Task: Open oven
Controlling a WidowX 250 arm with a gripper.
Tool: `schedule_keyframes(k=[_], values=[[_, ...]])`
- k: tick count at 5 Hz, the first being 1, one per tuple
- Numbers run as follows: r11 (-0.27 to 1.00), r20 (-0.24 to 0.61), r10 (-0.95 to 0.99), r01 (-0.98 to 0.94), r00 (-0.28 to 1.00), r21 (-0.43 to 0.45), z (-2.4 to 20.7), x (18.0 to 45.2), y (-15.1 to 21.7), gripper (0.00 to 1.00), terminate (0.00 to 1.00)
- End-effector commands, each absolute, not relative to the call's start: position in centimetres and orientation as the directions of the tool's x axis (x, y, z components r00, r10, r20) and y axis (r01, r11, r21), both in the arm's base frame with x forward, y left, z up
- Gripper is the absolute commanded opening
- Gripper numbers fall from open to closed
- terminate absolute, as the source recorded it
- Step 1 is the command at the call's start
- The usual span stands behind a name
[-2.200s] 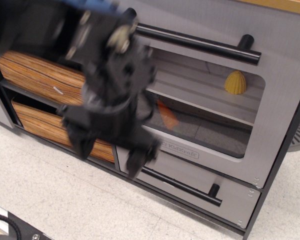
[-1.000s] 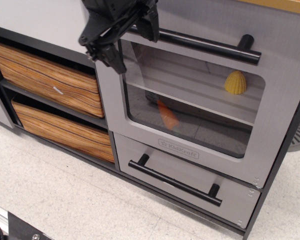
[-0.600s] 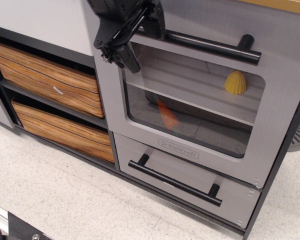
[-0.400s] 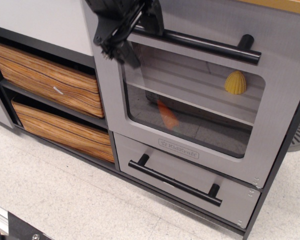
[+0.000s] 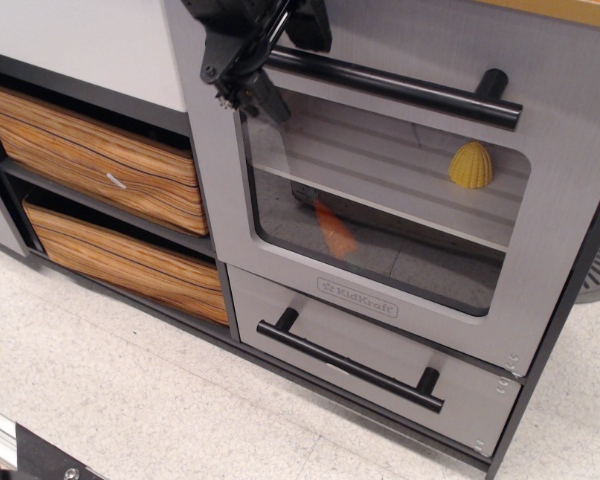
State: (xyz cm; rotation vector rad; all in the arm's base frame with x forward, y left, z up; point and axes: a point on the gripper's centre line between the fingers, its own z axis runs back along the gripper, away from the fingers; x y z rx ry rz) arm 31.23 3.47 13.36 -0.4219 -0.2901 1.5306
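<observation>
The grey oven (image 5: 570, 190) fills the right half of the view. Its windowed door is closed. The long black bar handle (image 5: 410, 88) runs across the top of the door. My black gripper (image 5: 280, 60) is at the handle's left end. One finger (image 5: 258, 95) sits below the bar and the other (image 5: 310, 25) above it, so the jaws straddle the bar with a gap. A white rack (image 5: 380, 205) shows through the window, with a yellow object (image 5: 471, 165) on it and an orange one (image 5: 332, 228) below.
A smaller grey drawer (image 5: 310, 350) with a black handle (image 5: 350, 362) sits under the oven door. Two wood-grain drawers (image 5: 90, 160) are stacked to the left. A speckled floor (image 5: 130, 400) lies in front of the unit.
My gripper rose from in front of the wood-grain drawers to the left end of the oven handle and shifted slightly right and up around the bar. The door has not moved.
</observation>
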Motion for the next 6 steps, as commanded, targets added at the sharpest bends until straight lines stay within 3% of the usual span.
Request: schedule_keyframes(k=[1, 3, 4, 6], values=[[0.045, -0.005, 0.999, -0.917, 0.052, -0.397, 12.5, 29.8, 4.6, 1.0, 0.0], [0.184, 0.063, 0.983, -0.909, 0.173, -0.373, 12.7, 27.2, 4.2, 1.0, 0.0], [0.301, 0.119, 0.954, -0.861, 0.276, -0.411, 13.4, 26.3, 3.5, 1.0, 0.0], [0.568, 0.24, 0.82, -0.689, 0.519, -0.451, 16.9, 25.2, 2.5, 1.0, 0.0]])
